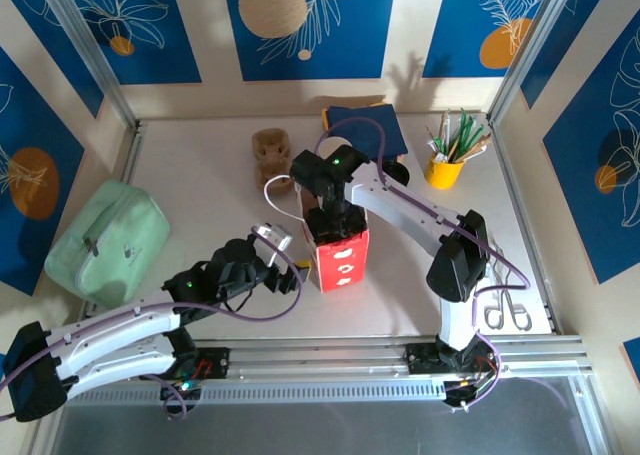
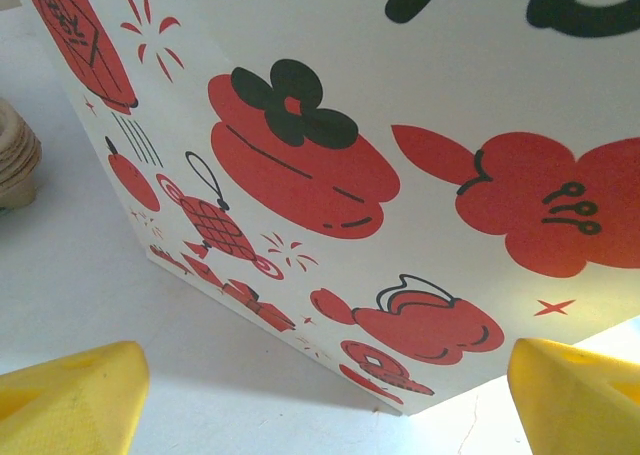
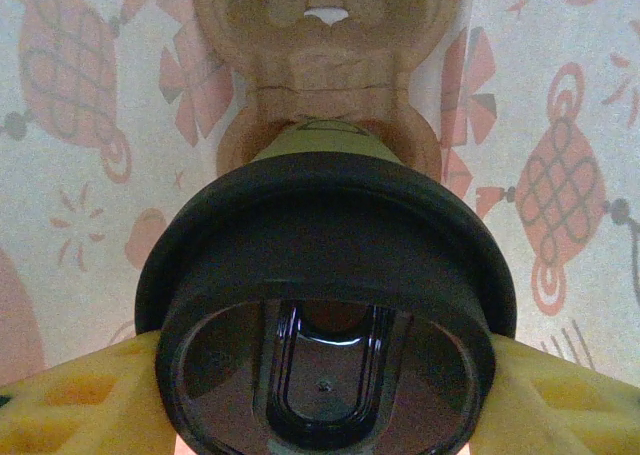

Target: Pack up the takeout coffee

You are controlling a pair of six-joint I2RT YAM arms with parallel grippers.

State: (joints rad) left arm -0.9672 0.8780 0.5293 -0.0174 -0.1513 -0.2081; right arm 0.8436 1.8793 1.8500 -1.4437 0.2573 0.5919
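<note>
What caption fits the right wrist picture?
Right fingers grip the lidded takeout coffee inside the patterned bag, by a cardboard carrier.

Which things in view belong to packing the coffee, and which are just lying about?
Job: coffee cup held by the right end effector; paper bag; cardboard tray inside it; left end effector, open beside the bag.
Lying about: green pouch; second cardboard tray; dark blue stack; yellow pot of utensils; scissors.

Takeout coffee: lime-green paper cup with round black lid fitted, held between the two yellow fingers, lid facing the wrist.
</note>
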